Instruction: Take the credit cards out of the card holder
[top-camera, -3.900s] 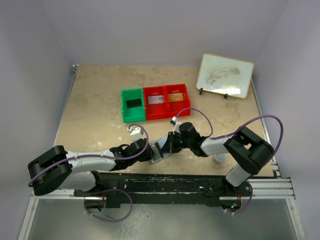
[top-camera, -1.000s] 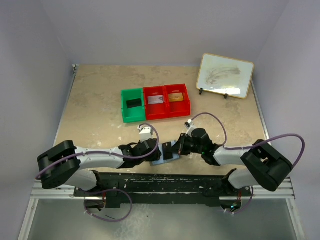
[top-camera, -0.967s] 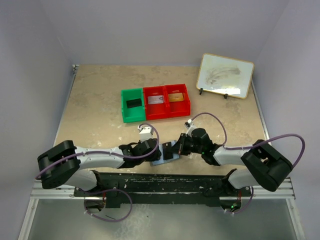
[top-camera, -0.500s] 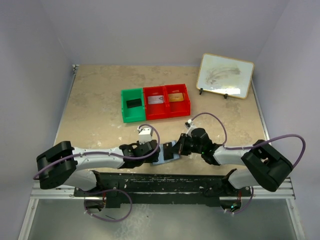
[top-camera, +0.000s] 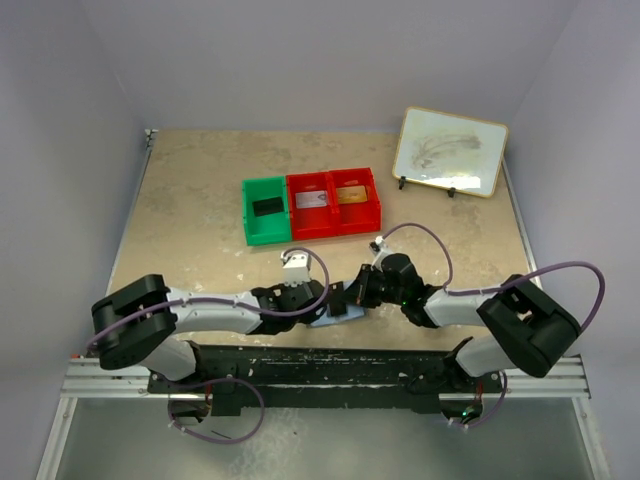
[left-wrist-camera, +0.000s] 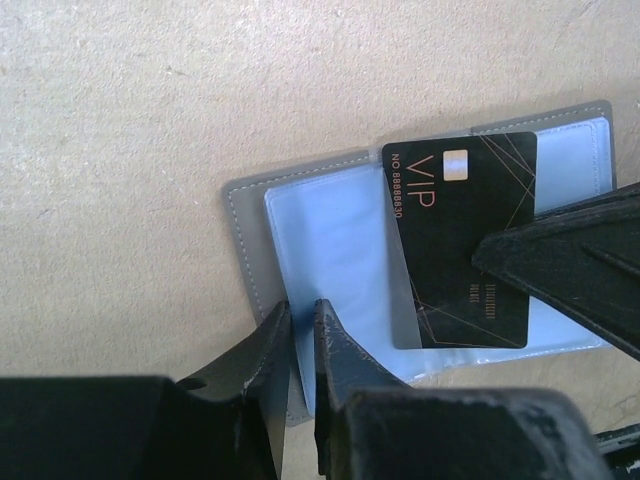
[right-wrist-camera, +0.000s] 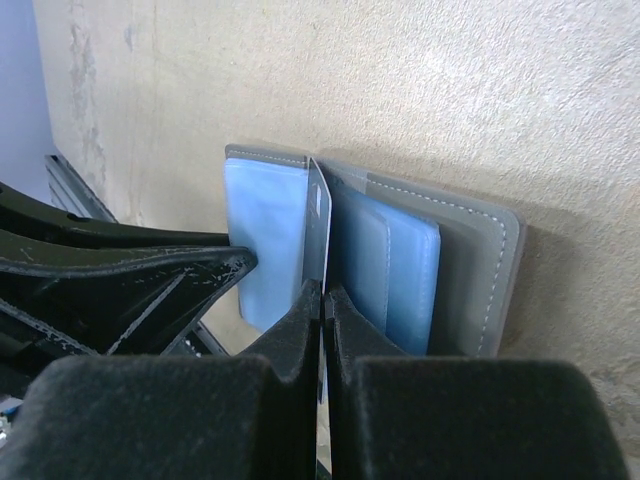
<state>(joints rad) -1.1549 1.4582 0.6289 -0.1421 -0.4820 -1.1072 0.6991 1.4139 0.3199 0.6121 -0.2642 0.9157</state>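
Grey card holder (left-wrist-camera: 245, 230) lies open on the bench (left-wrist-camera: 150, 120), mostly covered from above, left tool (left-wrist-camera: 303, 325) pinched narrow on its clear sleeve, right tool (right-wrist-camera: 323, 295) clamping the black credit card (left-wrist-camera: 450, 250) edge-on.

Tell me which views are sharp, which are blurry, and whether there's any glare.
Left wrist: the black VIP card is crisp, lettering readable; no harsh glare on the card holder sleeves. Right wrist: the right gripper's fingers are a soft black blur, the holder's stitching sharp. Top external: even light, faint shadows, holder too small for detail.
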